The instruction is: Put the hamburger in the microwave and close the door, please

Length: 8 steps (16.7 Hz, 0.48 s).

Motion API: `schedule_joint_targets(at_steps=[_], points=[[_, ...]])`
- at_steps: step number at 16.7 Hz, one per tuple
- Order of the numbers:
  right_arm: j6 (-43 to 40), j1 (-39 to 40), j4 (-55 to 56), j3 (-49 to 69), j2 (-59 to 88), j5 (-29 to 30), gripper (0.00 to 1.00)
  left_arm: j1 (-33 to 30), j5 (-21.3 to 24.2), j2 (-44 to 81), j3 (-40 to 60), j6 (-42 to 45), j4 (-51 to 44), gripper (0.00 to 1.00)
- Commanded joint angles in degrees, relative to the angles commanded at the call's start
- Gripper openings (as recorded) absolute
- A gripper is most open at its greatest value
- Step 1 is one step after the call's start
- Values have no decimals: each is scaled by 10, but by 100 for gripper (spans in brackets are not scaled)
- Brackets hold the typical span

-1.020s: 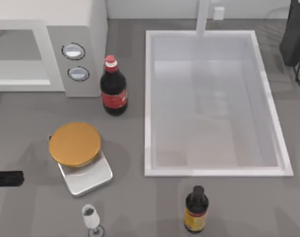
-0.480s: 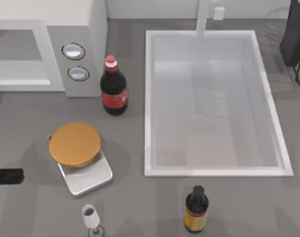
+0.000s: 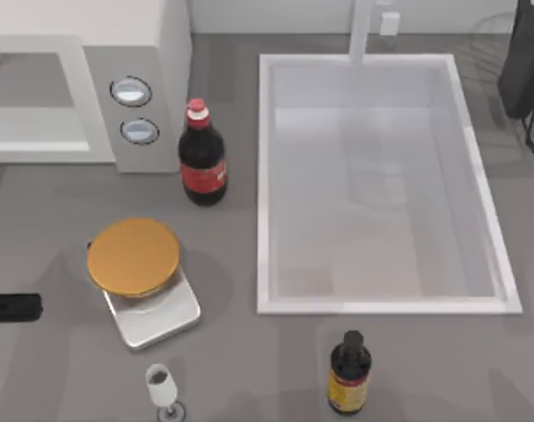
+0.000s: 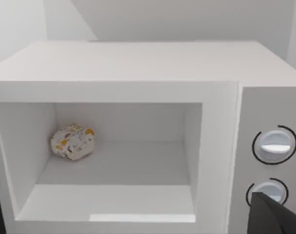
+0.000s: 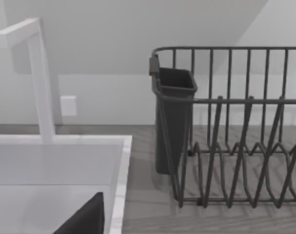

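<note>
No readable text anywhere: the cola bottle (image 3: 201, 167) has a red label and the dark bottle (image 3: 349, 376) a yellow one, both illegible.

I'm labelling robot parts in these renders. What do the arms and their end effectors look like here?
Little of them shows. The left end effector is a flat, matte black bar at the top view's left edge; a dark angular piece of it shows in the left wrist view. The right end effector appears as a black wedge. No cables or markings are visible.
</note>
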Motion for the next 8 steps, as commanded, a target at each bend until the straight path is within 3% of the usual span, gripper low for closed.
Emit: schedule_joint_targets(at_steps=[4,8], points=[[0,0,0,0,0,0,100,73,59,74,57,43,-32,0],[0,0,0,0,0,0,100,209,165,215,165,123,-93,0]])
